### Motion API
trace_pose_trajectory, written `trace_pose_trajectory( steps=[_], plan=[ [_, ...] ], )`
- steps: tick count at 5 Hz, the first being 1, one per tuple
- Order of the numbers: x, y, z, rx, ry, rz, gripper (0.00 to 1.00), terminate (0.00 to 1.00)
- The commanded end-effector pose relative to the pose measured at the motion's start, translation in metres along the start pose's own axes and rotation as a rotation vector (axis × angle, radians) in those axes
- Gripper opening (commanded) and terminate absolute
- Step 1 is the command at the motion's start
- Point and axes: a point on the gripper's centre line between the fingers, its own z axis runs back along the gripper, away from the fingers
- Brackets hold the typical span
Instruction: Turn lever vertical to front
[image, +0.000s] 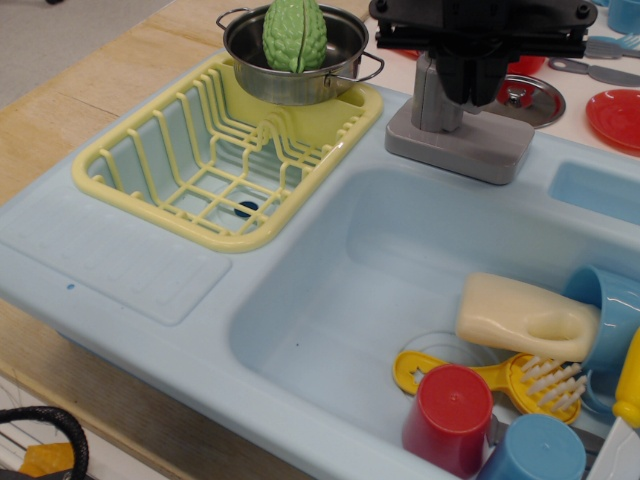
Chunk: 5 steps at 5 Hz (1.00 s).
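The lever (428, 100) is a tall grey arm standing upright on its flat grey base (460, 150), on the back rim of the light blue toy sink (330, 300). My black gripper (475, 85) hangs over it from the top edge. The fingers have come together around the lever's upper right part and hide its side stub. Only the lever's left face shows below the gripper body.
A yellow dish rack (150, 170) at the left holds a steel pot (300, 85) with a green vegetable (295, 35). The basin holds a cream bottle (520, 318), a red cup (450, 415), a blue cup (535, 450) and a yellow scrubber (500, 375). A metal lid (530, 100) and a red plate (615, 115) lie behind.
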Motion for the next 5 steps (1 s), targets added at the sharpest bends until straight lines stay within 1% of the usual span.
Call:
trace_pose_trajectory(
  steps=[1,2,3,4,5],
  plan=[
    [-0.012,0.018,0.011,-0.022,-0.027,0.079,0.0,0.0],
    [-0.018,0.024,0.004,-0.026,0.002,0.112,0.0,0.0],
    [-0.022,0.029,-0.003,-0.038,0.011,0.139,0.0,0.0],
    [-0.021,0.03,-0.005,-0.03,0.03,0.152,0.0,0.0],
    [-0.025,0.033,-0.003,-0.01,0.097,0.22,1.0,0.0]
  ],
)
